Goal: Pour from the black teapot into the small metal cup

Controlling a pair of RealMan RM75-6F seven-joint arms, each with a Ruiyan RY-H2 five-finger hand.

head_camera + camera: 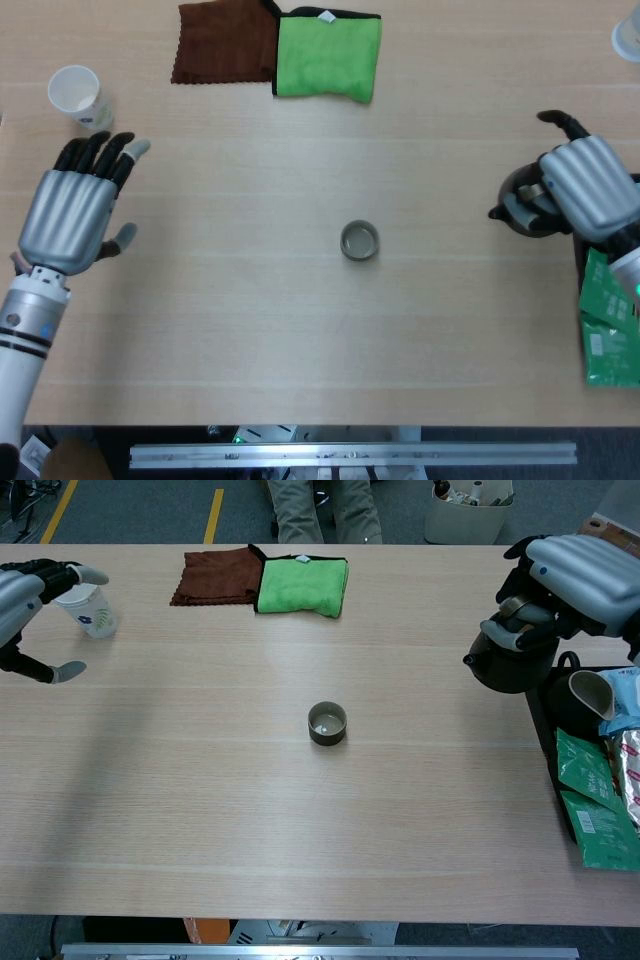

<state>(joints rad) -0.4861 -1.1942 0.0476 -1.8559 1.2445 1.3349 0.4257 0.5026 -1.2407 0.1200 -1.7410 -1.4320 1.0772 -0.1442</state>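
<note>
Table (300, 810): right hand (578, 572) fingers grip black teapot (512, 660); left hand (70, 210) fingers spread; metal cup (327, 723).

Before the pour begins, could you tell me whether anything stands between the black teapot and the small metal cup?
Nothing visible does: bare table lies between the black teapot, held by the right robot hand, and the small metal cup.
</note>
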